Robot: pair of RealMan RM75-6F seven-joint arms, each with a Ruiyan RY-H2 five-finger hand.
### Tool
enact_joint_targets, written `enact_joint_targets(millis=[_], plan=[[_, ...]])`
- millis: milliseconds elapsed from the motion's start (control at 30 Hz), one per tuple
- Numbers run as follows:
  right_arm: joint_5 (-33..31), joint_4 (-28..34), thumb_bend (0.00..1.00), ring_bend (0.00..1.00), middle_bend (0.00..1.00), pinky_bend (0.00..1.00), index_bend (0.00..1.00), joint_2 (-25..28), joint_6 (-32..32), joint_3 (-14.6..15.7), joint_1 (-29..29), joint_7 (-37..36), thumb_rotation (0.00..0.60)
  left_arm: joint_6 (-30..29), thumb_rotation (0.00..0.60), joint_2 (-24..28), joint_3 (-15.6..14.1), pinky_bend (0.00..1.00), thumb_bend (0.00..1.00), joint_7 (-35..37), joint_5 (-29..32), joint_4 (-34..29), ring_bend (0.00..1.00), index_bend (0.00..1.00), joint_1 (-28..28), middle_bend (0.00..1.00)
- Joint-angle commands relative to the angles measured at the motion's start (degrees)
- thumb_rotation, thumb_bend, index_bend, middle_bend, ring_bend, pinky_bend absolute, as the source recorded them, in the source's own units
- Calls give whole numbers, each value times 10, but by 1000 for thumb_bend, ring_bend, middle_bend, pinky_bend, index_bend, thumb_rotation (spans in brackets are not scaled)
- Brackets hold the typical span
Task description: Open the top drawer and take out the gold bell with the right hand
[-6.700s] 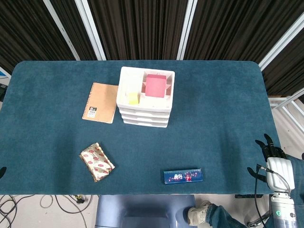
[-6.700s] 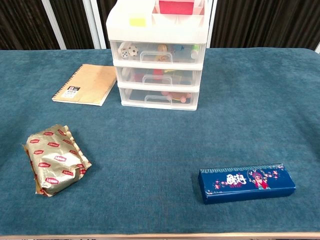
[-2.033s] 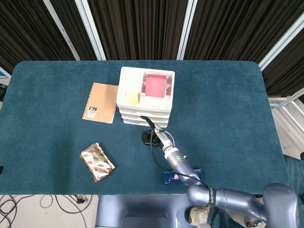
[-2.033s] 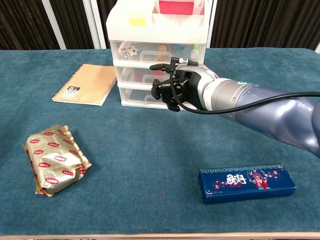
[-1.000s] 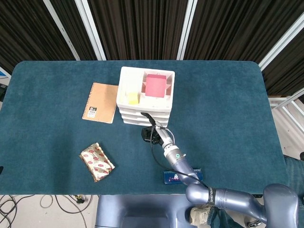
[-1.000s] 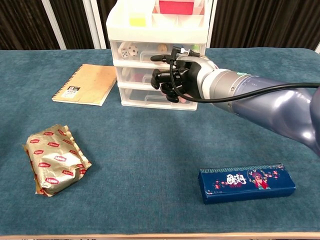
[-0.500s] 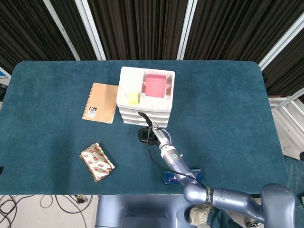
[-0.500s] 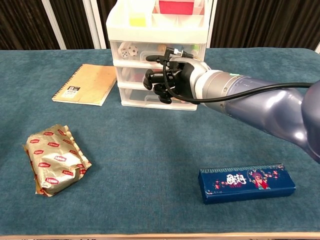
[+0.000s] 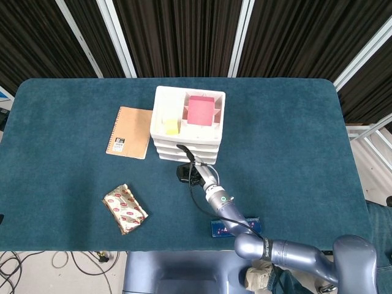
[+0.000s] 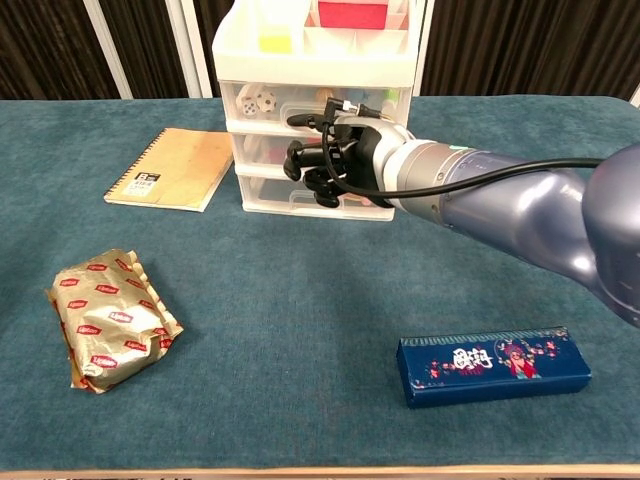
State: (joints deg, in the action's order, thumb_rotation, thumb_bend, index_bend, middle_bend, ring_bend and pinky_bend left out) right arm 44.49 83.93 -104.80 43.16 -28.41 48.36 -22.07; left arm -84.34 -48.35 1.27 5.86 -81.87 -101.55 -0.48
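at the drawers' (image 10: 312, 110) front, right hand (image 10: 335, 160) hovers partly open, gripping nothing; best hook fingertips under the top drawer's handle (image 10: 318, 112), then pull straight out.

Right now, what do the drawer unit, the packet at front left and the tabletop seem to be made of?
Drawer unit: white plastic frame, clear drawer fronts showing the contents inside.
Packet: crinkled metallic foil, gold with red logos, reflective creases.
Tabletop: teal cover, probably felt or short-pile fabric; matte, faintly fuzzy texture.

right hand (image 10: 335, 158): black | arm: glossy blue-grey | cable: black
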Motion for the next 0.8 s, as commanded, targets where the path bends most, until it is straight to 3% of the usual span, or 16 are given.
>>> enact_joint_targets(millis=[33, 800], plan=[[-1, -3, 753, 861, 755, 865, 0, 0, -3, -1, 1, 0, 600, 0, 600, 0, 0, 0, 253, 0, 0, 0, 7, 117, 0, 1], [17, -18, 757, 862, 755, 865, 0, -5, -19, -11, 11, -13, 600, 2, 600, 0, 1, 0, 253, 2, 5, 2, 7, 117, 0, 0]])
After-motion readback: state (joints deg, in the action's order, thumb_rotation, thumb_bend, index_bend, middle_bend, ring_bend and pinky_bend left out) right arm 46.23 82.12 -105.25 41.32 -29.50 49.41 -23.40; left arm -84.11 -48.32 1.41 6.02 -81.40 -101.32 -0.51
